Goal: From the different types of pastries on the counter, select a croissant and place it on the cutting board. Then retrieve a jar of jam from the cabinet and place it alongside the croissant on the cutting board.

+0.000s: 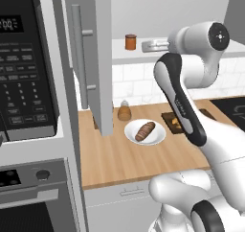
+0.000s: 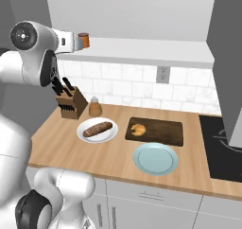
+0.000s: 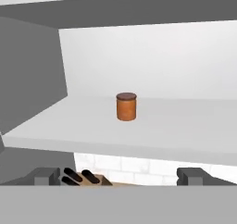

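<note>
- Right base view: croissant (image 2: 138, 129) lies on the left part of the cutting board (image 2: 163, 133), on the counter (image 2: 71, 147). Judgement: step 1 of 2 looks done.
- Same view: brown roll (image 2: 98, 128) sits on the white plate (image 2: 85, 134), just left of the board. Teal plate (image 2: 156, 159) is in front of the board, nothing on it. Knife block (image 2: 72, 105) and tan shaker (image 2: 95, 107) stand at the back of the counter.
- Hand view: jar of jam (image 3: 126, 106) stands upright on the white shelf (image 3: 185, 130) of the cabinet, alone, roughly centred ahead of the camera.
- Left base view: cabinet door (image 1: 93, 58) hangs open; jar visible on the shelf behind it, the arm's wrist reaching toward it at shelf height.
- End effector (image 3: 120, 176): jaws spread wide, nothing between them. In the hand view the fingertips (image 3: 45, 176) show at the bottom edge, apart from the jar, no contact.
- Judgement: step 2 is in its approach phase. Left to do: close in on the jar, grip it, carry it down, set it beside the croissant. The right part of the board is bare, so there is room.
</note>
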